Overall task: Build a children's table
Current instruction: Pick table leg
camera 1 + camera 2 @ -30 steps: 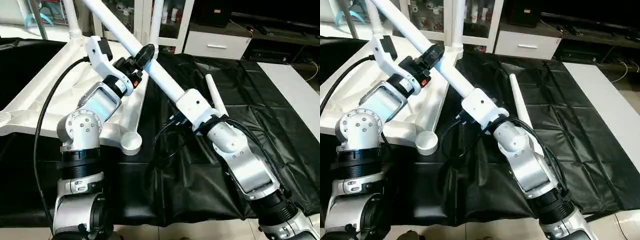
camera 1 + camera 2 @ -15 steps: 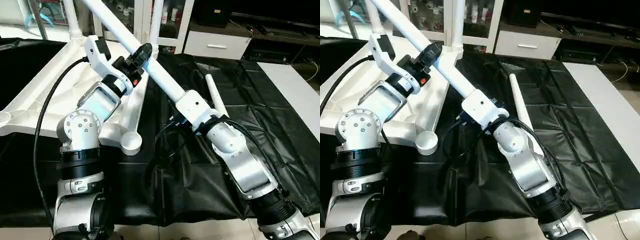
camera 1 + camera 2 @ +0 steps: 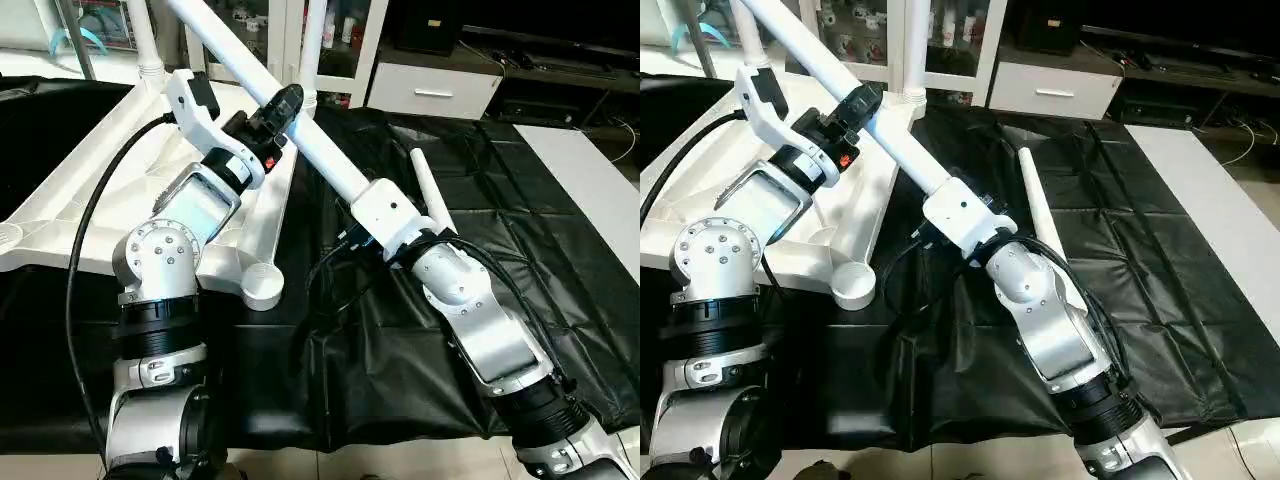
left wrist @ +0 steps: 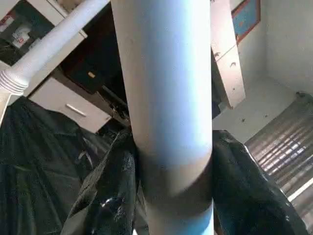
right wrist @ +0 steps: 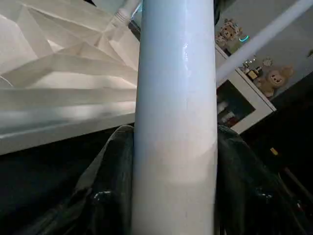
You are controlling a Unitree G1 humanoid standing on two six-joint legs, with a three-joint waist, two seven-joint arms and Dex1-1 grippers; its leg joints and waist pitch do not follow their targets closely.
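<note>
Black cloth is covering the surface (image 3: pixel 560 250). Both end effectors, left (image 3: pixel 283 104) and right (image 3: pixel 352 196), are squeezing one long white leg (image 3: pixel 320 155), likely steadying it for a corner hole. The upside-down tabletop (image 3: pixel 90 190) is lying beside them. The left one has closed tighter than before.

The held leg's (image 3: pixel 325 160) upper end runs off the frame's top.

Bare black cloth (image 3: pixel 520 230) at three o'clock gives open passage. At eleven o'clock, the tabletop (image 3: pixel 90 190) and slanting leg (image 3: pixel 320 155) bar the way.
</note>
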